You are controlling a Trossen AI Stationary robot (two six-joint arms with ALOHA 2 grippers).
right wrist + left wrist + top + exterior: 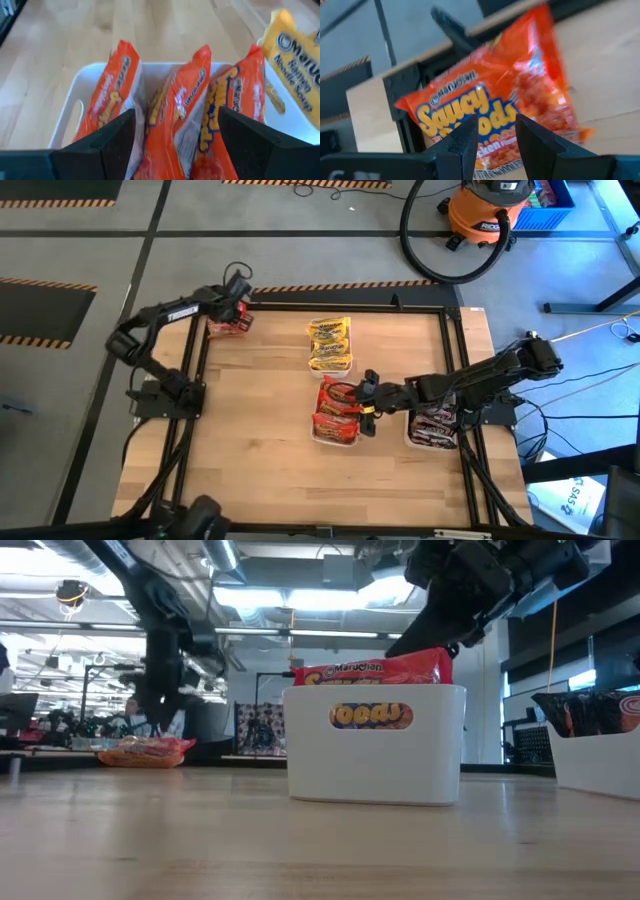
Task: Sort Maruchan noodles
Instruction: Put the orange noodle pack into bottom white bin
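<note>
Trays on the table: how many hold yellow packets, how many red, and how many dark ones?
yellow-packet tray: 1
red-packet tray: 1
dark-packet tray: 1
Total: 3 trays

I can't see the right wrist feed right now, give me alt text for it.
The right gripper, jaws open, hangs just above a white tray holding three red Maruchan packets standing on edge. A yellow Maruchan packet shows in a neighbouring tray, with the wooden table beyond.
</note>
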